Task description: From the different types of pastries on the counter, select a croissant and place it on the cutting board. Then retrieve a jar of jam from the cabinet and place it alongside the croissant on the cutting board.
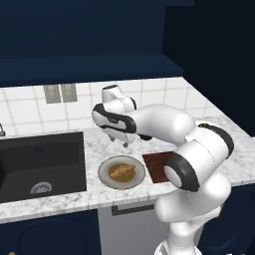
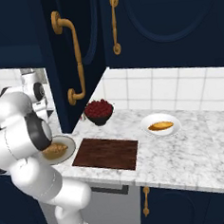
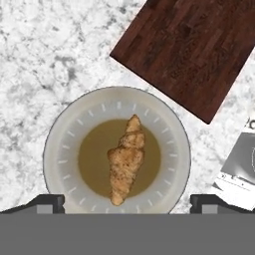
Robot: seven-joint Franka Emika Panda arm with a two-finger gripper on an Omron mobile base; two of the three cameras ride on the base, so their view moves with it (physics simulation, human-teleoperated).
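The gripper, fingers spread wide, hangs over the croissant on its plate at lower centre; board upper right.

Gripper above plate, jaws wide, nothing between it and croissant. Board bare. Berry bowl and cabinet crowd behind board.

Marbled stone tabletop, smooth; dark wooden cutting board, grained and matt; flaky, ridged croissant; glossy brass cabinet handle.
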